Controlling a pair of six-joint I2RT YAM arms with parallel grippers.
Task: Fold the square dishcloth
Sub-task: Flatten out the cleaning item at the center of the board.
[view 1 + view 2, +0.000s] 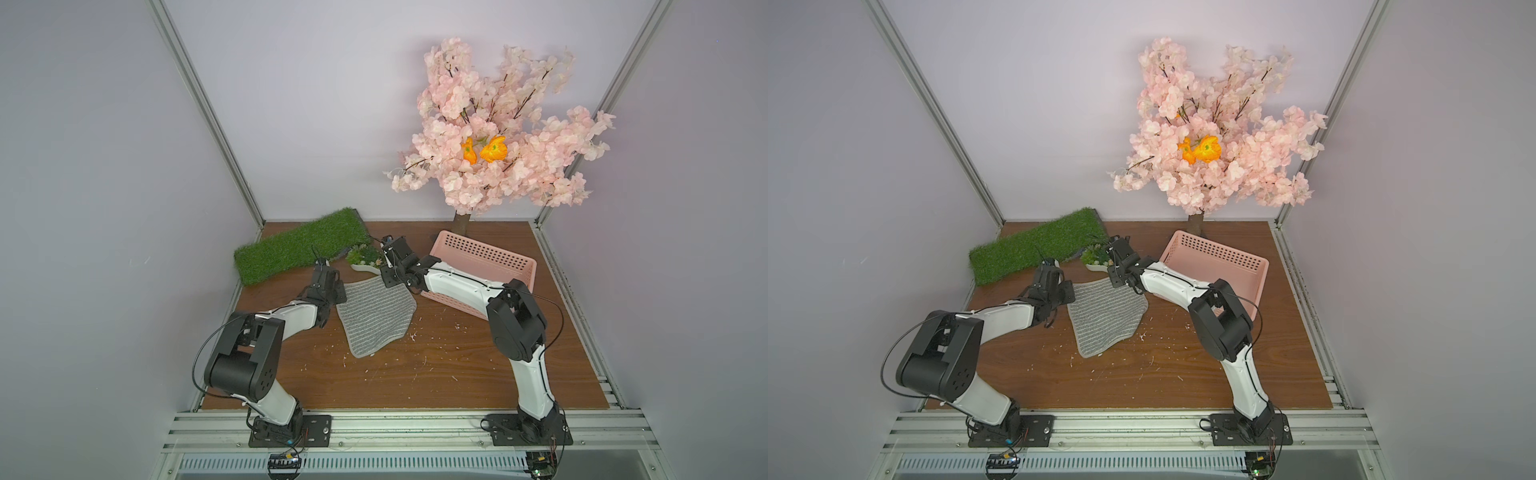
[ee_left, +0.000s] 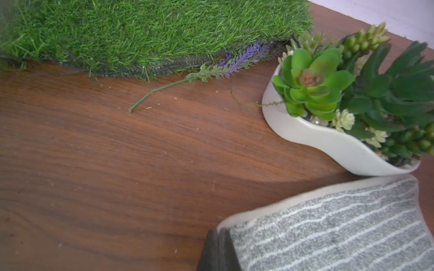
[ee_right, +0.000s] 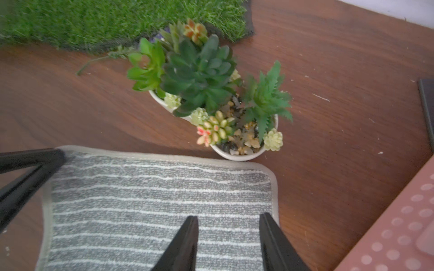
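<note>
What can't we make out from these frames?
- Left tool: cut off by the left wrist view's edge and covered by its own wrist in both top views. How much of the square dishcloth it pinches is hidden.
- Right tool: open over the dishcloth. Contact is unclear, since the right wrist view looks along it.
- Pink basket: partly hidden behind the right arm in both top views.

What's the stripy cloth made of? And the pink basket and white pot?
Stripy cloth: soft terry fabric, shown by fuzzy pile and stitched hem. Pink basket: probably matte plastic, with rows of holes. White pot: smooth, perhaps glazed ceramic or plastic.
</note>
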